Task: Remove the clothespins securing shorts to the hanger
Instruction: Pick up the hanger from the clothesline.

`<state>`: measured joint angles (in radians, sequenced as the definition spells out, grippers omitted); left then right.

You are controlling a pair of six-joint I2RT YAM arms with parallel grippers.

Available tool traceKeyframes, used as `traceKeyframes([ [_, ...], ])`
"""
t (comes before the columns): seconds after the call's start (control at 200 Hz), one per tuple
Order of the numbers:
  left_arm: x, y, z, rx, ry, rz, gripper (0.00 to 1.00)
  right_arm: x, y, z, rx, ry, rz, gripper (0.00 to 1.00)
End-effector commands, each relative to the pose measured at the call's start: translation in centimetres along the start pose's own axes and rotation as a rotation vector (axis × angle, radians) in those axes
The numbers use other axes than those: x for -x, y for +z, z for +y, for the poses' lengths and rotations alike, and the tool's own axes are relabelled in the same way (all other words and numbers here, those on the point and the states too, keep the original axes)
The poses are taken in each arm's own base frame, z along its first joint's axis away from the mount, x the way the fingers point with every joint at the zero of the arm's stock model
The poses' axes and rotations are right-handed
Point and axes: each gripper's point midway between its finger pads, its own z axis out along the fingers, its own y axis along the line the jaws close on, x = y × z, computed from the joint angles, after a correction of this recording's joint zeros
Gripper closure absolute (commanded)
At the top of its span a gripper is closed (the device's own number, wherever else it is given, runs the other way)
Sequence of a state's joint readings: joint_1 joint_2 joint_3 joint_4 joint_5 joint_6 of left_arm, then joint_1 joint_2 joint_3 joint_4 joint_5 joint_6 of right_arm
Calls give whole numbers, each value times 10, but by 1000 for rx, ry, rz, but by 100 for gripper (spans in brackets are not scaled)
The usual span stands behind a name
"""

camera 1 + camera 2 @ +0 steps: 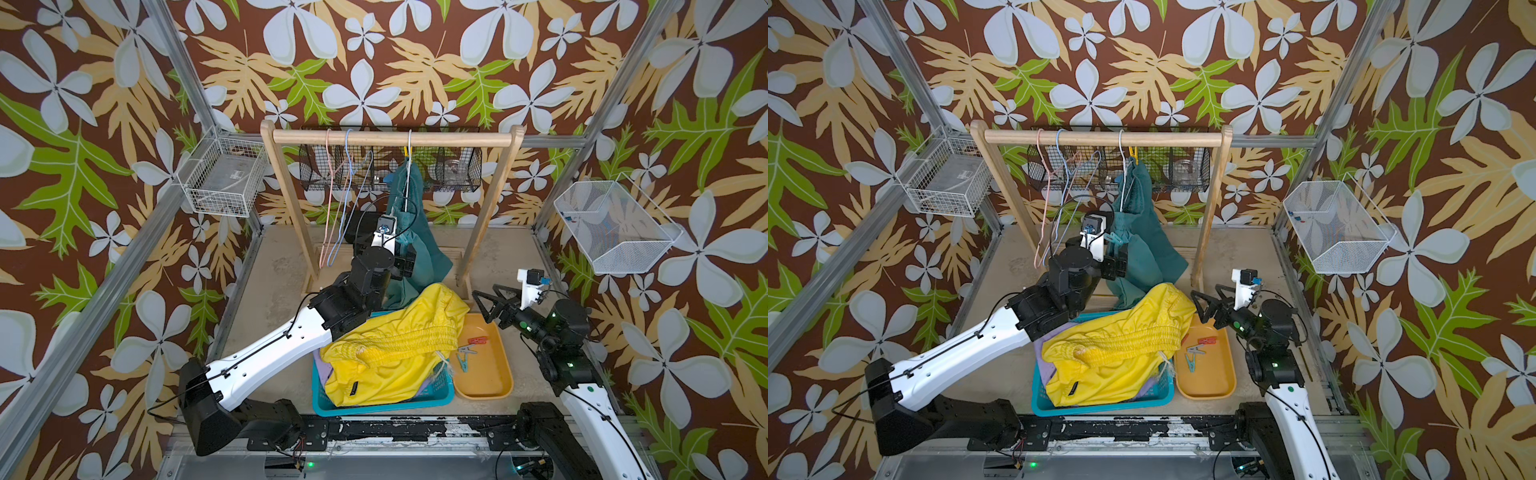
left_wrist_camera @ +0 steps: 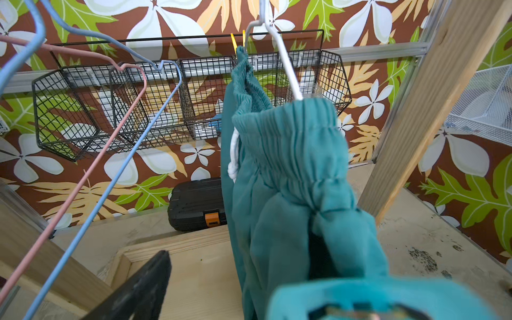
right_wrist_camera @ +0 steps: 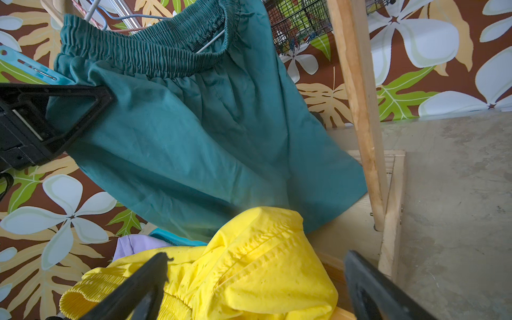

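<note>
**Left jaws released around the teal clothespin on the hanging teal shorts; right jaws released and empty by the basket.**

The left jaws stand apart at a teal clothespin (image 3: 36, 69) clipped to the near end of the teal shorts' (image 3: 194, 124) waistband. One finger (image 3: 72, 110) lies against the cloth just under the pin, and the finger (image 2: 138, 288) seen from the left wrist is clear of it. The shorts hang on a white hanger (image 2: 285, 69) from the wooden rail (image 1: 390, 139) toward the desk's (image 1: 282, 291) back edge. A yellow clothespin (image 2: 237, 41) pins the waistband's far end by the hook. The right jaws gape, holding nothing, just beside the yellow shorts (image 1: 395, 345). These are heaped over lilac shorts (image 3: 135, 245) in a blue basket (image 1: 440, 397) at the front edge. Just right of it, an orange tray (image 1: 494, 382) holds a red clothespin (image 1: 478, 340) and two blue-green ones (image 1: 463, 360).
</note>
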<state>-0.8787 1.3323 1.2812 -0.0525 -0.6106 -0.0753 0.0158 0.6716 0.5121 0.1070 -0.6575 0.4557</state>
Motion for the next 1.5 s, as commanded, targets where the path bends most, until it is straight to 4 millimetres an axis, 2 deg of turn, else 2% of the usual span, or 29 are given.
traceKeyframes([
  [0.0, 4, 0, -16, -92, -33, -17, 14, 3, 2, 3, 22, -12, -14, 0],
  [0.08, 1, 5, -23, -108, -28, -4, 20, 2, 4, 2, 28, -2, -9, 0],
  [0.185, 1, 10, -26, -109, -27, -2, 22, 1, 4, 2, 29, -6, -7, 0],
  [0.27, 3, 13, -29, -114, -27, -7, 29, 2, 4, 1, 24, -8, -6, 0],
  [0.345, 5, 14, -31, -115, -25, -8, 42, 3, 4, 2, 26, -11, -6, 0],
  [0.475, 8, 15, -29, -101, -20, -12, 74, 3, 4, 2, 23, -18, -1, 0],
  [0.611, 13, 14, -23, -72, -10, -18, 100, 2, 5, 1, 22, -21, 3, 0],
  [0.841, 31, 5, -12, -35, -23, -52, 100, 1, 8, 0, 33, -13, 6, 0],
  [1.071, 74, -23, 11, -13, -76, -186, 100, 0, 8, 0, 33, -16, 8, 0],
  [1.186, 86, -32, 23, 4, -98, -241, 100, 1, 7, 1, 32, -17, 4, 0],
  [1.321, 84, -37, 24, -21, -94, -258, 100, -2, 5, 1, 29, -19, 10, 0],
  [1.496, 53, -46, 27, -55, -57, -235, 100, -1, 1, 2, 15, -34, 5, 0],
])
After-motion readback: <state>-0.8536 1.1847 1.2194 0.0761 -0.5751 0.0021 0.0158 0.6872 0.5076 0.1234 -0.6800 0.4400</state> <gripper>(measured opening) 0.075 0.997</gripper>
